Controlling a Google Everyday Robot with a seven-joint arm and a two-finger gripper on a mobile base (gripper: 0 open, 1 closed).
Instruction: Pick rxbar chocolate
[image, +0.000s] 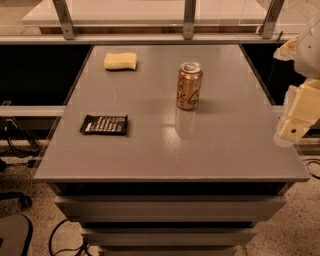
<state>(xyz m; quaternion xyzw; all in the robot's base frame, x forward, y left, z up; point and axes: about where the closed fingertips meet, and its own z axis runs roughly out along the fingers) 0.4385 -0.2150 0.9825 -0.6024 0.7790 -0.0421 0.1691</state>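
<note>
At the right side, just off the table (210, 150), my gripper (296, 122) hangs open. Rxbar (104, 124) lies flat at near-left, close to the left edge, long axis left-right. Target is directly left of me, well apart, across bare top. Can (189, 85) stands farther back than that line; sponge (120, 61) far-left, clear. Room above looks open.

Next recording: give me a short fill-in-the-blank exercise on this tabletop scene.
The flat black rectangular white-lettered wrapper lies near the grey table's ___ edge.
The golden metal drink can stands ___.
The robot's cream hand hangs beyond the table's ___ edge, away from the wrapper.
Missing: left; upright; right.
</note>
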